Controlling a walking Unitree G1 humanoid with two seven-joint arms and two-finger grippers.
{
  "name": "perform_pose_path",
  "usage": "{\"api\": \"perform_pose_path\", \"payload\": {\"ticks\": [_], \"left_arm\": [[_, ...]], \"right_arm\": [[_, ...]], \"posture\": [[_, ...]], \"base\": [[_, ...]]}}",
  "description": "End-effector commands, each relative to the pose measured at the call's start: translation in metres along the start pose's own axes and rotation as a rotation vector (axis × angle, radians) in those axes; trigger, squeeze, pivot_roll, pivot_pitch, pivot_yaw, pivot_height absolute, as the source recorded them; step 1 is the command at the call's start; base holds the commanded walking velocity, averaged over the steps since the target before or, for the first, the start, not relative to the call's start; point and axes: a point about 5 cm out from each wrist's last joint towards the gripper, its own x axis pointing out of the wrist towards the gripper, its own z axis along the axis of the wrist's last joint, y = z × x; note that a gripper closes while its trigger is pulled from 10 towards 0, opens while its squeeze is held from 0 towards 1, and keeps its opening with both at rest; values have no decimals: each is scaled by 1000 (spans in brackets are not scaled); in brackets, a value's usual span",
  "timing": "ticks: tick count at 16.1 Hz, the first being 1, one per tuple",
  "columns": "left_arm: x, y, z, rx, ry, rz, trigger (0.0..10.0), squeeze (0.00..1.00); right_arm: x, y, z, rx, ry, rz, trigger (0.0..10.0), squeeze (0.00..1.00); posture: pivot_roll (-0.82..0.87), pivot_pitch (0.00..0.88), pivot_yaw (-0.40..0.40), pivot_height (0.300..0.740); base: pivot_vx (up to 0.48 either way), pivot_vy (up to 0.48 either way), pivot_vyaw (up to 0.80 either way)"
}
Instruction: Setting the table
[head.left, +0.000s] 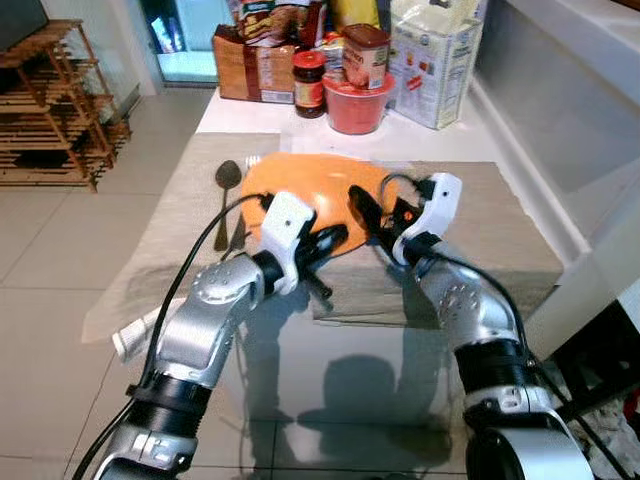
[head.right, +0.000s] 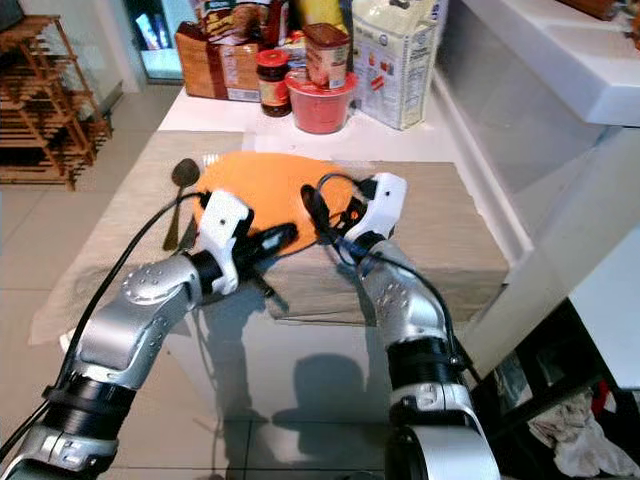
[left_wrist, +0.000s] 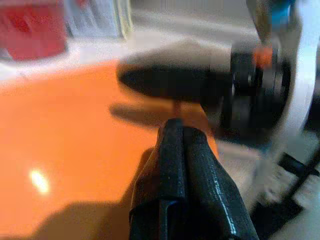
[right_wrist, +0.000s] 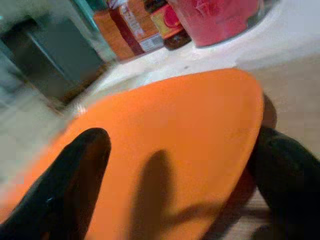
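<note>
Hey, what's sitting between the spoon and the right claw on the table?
The orange plate lies between the spoon and the right claw, as the left eye view shows. A fork peeks out at the plate's edge beside the spoon.

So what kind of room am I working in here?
Most likely a home kitchen or dining corner: a table with placemats, an orange plate and spoon, jars and food boxes at its far end, tiled floor.

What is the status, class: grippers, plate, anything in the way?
Left gripper shut, at plate edge. Right gripper open, straddling plate rim. Spoon beside plate, apart.
</note>
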Motion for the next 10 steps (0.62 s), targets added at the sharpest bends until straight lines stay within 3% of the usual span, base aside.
{"api": "perform_pose_path", "payload": {"ticks": [1,2,3,5,10], "left_arm": [[2,2,30,92,-102,19,10000,0],[1,10,34,70,-109,68,10000,0],[-1,18,35,55,-116,116,10000,0],[-9,24,27,15,-106,170,10000,0],[-17,29,27,-5,-114,214,10000,0]], "right_arm": [[0,6,3,-121,-28,0,10000,0],[-5,5,9,-268,-86,-30,10000,0],[-9,5,12,-337,-122,-47,10000,0],[-17,3,12,-395,-145,-71,10000,0],[-23,2,-2,-430,-137,-88,10000,0]], "posture": [[29,0,-11,740],[28,0,-10,740],[26,0,-9,740],[19,0,-7,740],[29,0,-11,740]], "base": [[0,0,0],[0,0,0],[0,0,0],[0,0,0],[0,0,0]]}}
